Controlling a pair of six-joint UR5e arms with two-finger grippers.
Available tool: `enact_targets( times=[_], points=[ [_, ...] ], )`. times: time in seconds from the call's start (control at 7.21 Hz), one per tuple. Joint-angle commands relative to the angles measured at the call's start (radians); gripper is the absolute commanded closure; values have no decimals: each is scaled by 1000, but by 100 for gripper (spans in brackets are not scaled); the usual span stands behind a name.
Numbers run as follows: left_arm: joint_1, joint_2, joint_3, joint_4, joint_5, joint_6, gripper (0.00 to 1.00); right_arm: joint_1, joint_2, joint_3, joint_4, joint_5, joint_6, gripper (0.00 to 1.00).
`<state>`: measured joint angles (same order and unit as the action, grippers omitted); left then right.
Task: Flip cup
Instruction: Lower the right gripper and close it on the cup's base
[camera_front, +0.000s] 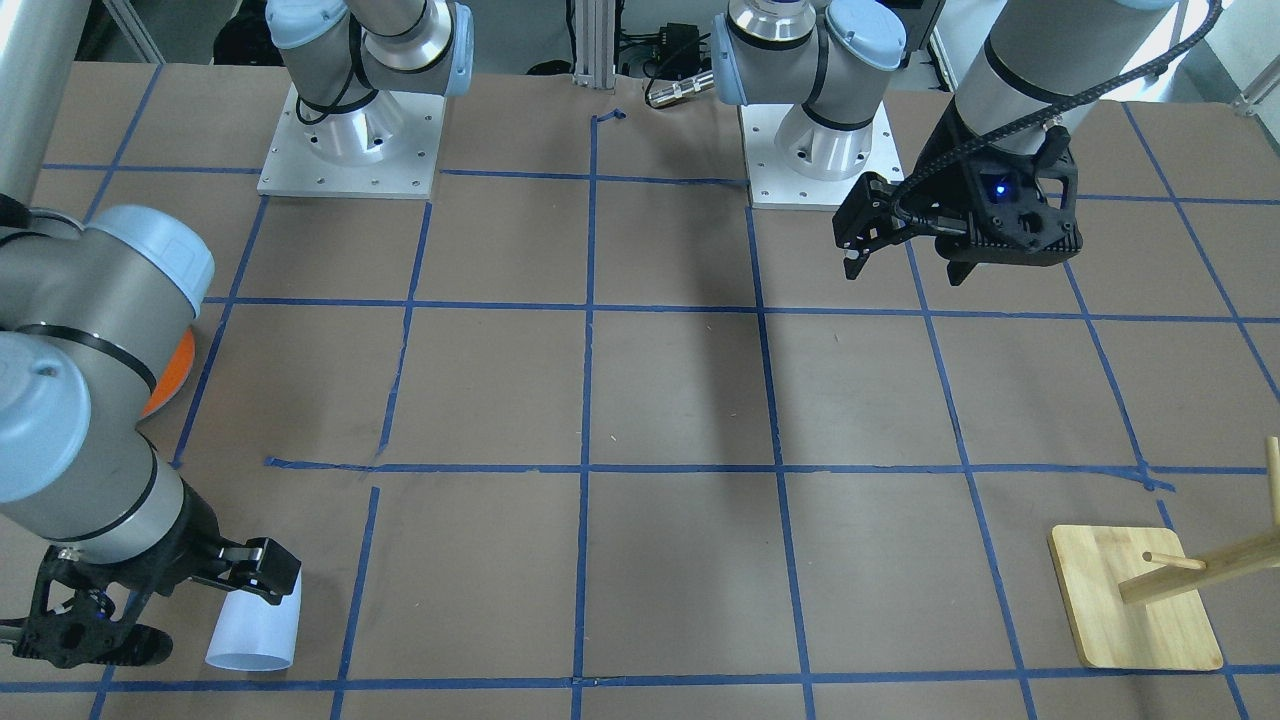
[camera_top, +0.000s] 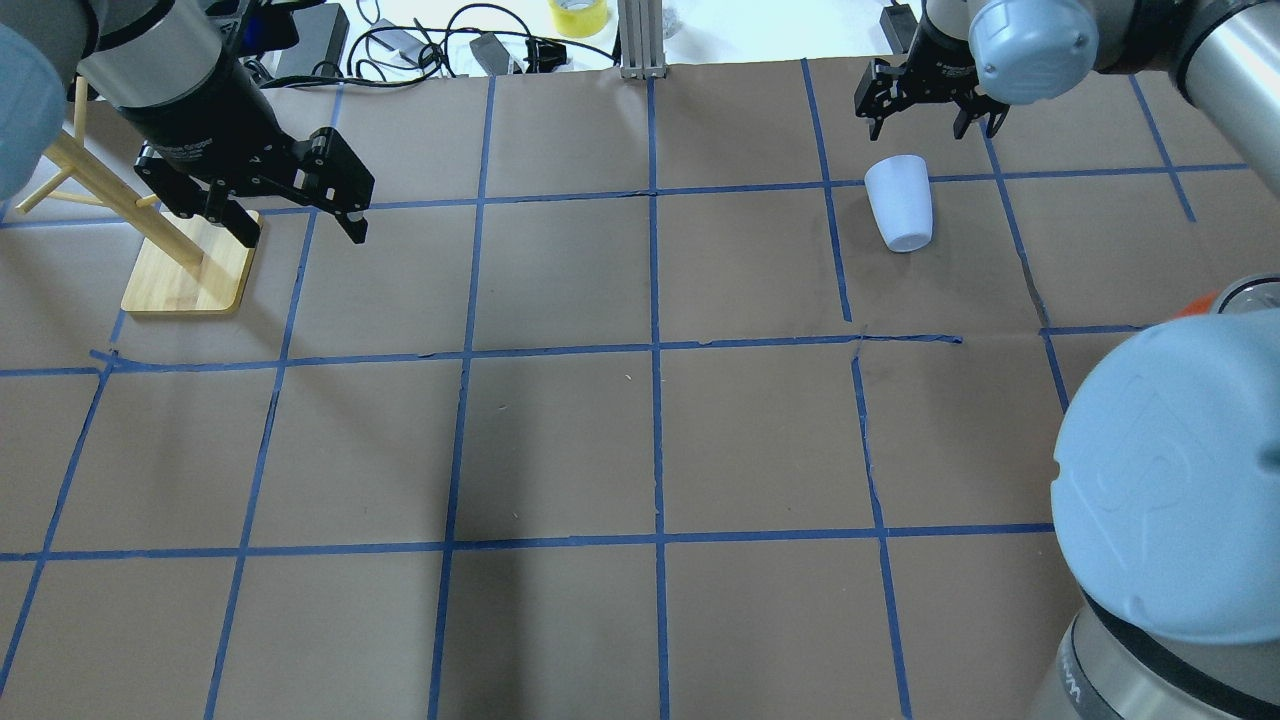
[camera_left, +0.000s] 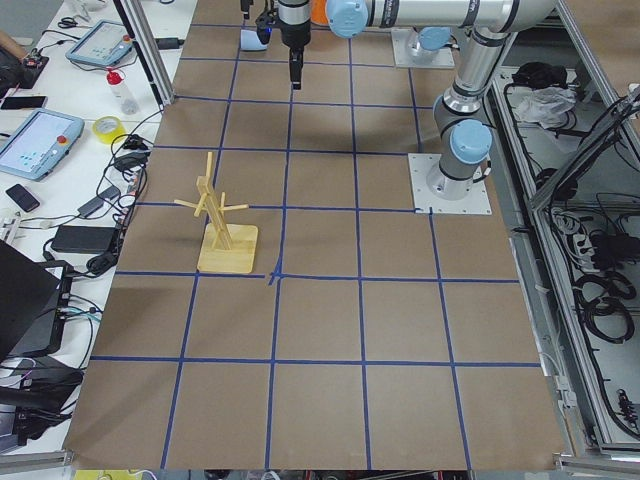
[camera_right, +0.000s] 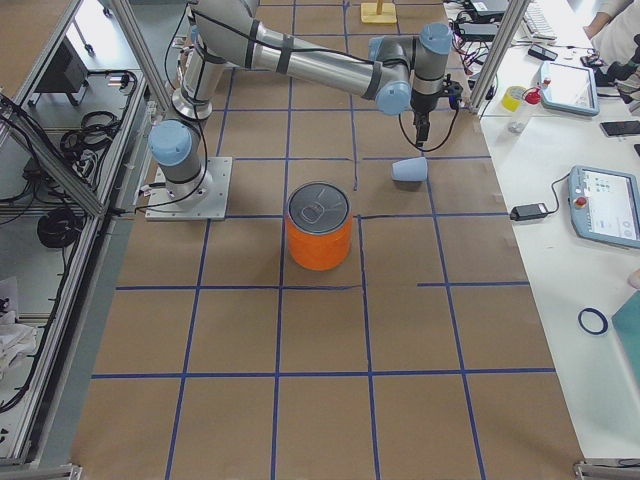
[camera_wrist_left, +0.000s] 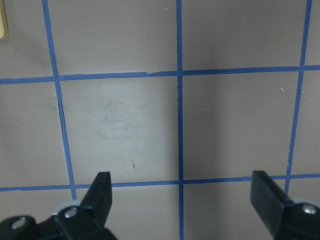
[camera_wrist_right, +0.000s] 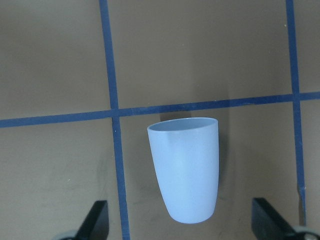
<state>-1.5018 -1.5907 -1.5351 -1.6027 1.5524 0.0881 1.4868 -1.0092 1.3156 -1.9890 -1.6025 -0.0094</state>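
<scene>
I saw the cup (camera_wrist_right: 186, 170) lying on its side on the worktop (camera_top: 560, 440), base end below the right gripper (camera_top: 930, 120) jaws, which were wide apart and clear of it. Left gripper (camera_wrist_left: 181, 182) jaws were apart too, well away from it.

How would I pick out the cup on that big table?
Start on the brown table at the big orange can. The cup lies on its side close by, beneath the open right gripper. It is a small, plain, pale blue-white tumbler with no handle and a rounded narrow base, far smaller than the can.
</scene>
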Motion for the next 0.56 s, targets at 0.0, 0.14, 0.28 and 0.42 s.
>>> enact_targets(
  times=[0.0, 0.14, 0.28, 0.42],
  points=[
    [2, 0, 1, 1, 0, 1, 0, -5, 64, 26, -95, -1, -4, 0],
    [2, 0, 1, 1, 0, 1, 0, -13, 78, 39, -117, 1, -4, 0],
    [2, 0, 1, 1, 0, -1, 0, -26, 93, 42, -134, 9, -12, 0],
    [0, 0, 0, 1, 0, -1, 0, -29, 109, 42, -160, 12, -18, 0]
  ],
)
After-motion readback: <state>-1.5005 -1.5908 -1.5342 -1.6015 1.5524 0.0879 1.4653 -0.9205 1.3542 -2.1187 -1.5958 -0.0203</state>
